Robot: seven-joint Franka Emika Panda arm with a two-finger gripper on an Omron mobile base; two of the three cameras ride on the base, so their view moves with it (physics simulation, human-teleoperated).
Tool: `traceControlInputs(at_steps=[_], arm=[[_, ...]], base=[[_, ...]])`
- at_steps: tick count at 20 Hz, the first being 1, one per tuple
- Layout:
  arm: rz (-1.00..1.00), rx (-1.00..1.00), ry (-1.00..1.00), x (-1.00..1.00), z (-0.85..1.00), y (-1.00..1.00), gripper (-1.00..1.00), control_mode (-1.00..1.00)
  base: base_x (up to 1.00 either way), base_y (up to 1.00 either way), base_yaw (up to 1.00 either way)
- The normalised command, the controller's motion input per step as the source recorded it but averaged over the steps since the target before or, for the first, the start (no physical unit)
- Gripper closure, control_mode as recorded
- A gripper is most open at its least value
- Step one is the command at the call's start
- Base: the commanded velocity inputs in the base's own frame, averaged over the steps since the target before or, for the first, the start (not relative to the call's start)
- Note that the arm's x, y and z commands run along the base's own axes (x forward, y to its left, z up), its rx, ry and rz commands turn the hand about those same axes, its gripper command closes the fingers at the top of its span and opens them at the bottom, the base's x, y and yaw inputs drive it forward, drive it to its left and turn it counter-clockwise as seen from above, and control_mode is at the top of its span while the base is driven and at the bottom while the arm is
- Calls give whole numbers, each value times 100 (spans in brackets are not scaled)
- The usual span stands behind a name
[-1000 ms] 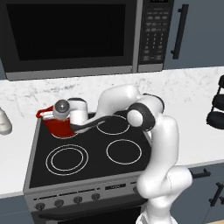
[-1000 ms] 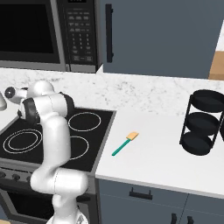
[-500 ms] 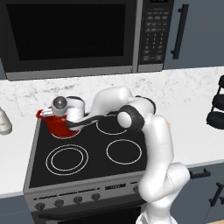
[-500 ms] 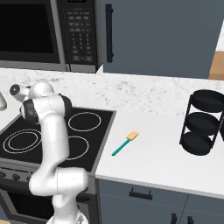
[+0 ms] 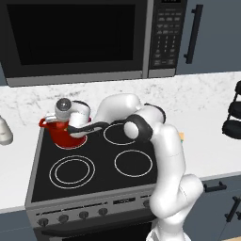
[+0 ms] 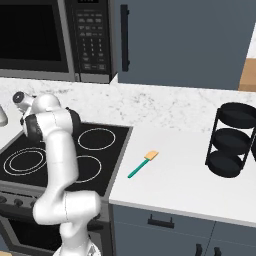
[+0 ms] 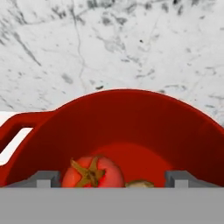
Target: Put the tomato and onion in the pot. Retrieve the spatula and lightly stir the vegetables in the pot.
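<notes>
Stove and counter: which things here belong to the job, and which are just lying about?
Job: pot, tomato inside it, spatula on the counter, open pincer over the pot.
Lying about: microwave, black rack.

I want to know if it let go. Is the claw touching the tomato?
Apart. In the hand view the claw stands wide open, its fingertips clear of the tomato inside the pot.

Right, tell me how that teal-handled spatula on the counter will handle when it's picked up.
The slim teal-handled spatula looks stiff and probably light. It lies flat on the white counter, so a pinch across its thin handle may slip or pivot.
</notes>
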Motion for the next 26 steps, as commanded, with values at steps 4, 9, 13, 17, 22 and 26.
traceControlInputs(at_steps=[4, 9, 13, 17, 22, 26], arm=[[0, 0, -3, -38, 33, -1, -100, -100], [0, 0, -7, -96, 48, -21, -100, -100], [-3, 4, 0, -95, 71, -55, -100, -100], [-14, 12, 12, -72, 76, -82, -100, -100], [-29, 20, 31, -44, 70, -98, -100, -100], [-50, 23, 33, -58, 30, -99, -100, -100]], base=[[0, 0, 0], [0, 0, 0], [0, 0, 0], [0, 0, 0], [0, 0, 0], [0, 0, 0]])
